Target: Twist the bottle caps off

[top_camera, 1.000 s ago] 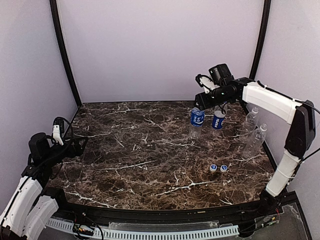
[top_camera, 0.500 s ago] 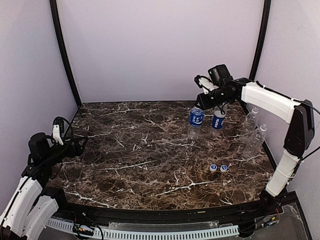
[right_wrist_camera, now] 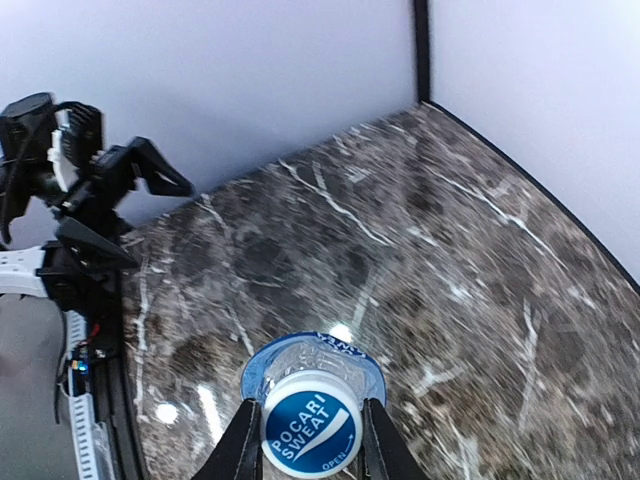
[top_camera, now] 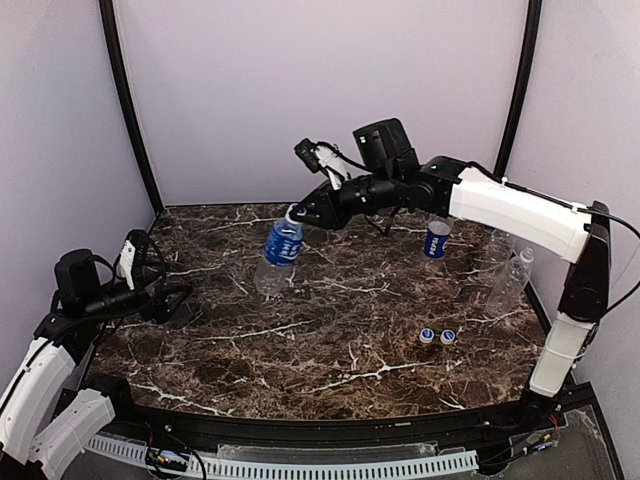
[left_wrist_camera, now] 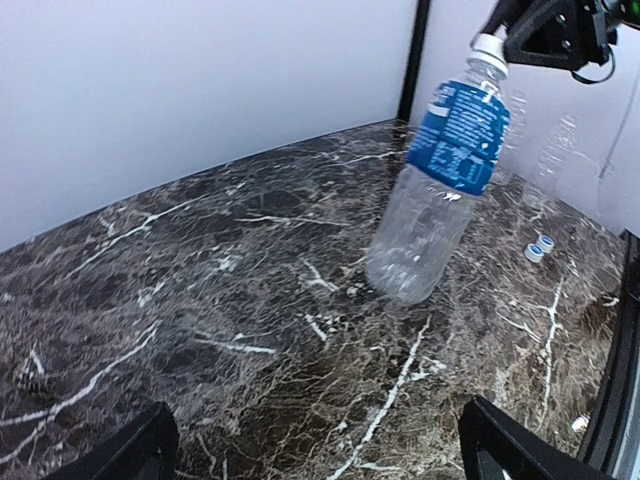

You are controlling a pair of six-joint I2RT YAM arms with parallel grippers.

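Note:
My right gripper [top_camera: 292, 213] is shut on the white-and-blue bottle cap [right_wrist_camera: 308, 432] of a blue-labelled bottle [top_camera: 280, 248]. That bottle hangs tilted over the back middle of the table, its base well clear of the marble. In the left wrist view the same bottle [left_wrist_camera: 440, 190] leans right under the right gripper [left_wrist_camera: 540, 30]. My left gripper [top_camera: 172, 297] is open at the left, a good way short of the bottle, with nothing between its fingers. A second labelled bottle [top_camera: 436, 240] stands at the back right. Two clear bottles [top_camera: 507, 265] stand by the right wall. Two loose caps [top_camera: 437, 336] lie on the table.
The dark marble table [top_camera: 330, 330] is closed in by pale walls with black corner posts [top_camera: 128, 110]. In the right wrist view the left arm [right_wrist_camera: 95, 190] shows at the left edge. The near edge has a black rail [top_camera: 330, 425].
The right arm has swung left, carrying the labelled bottle by its cap from the back right to the back middle. The left gripper has shifted slightly to the right.

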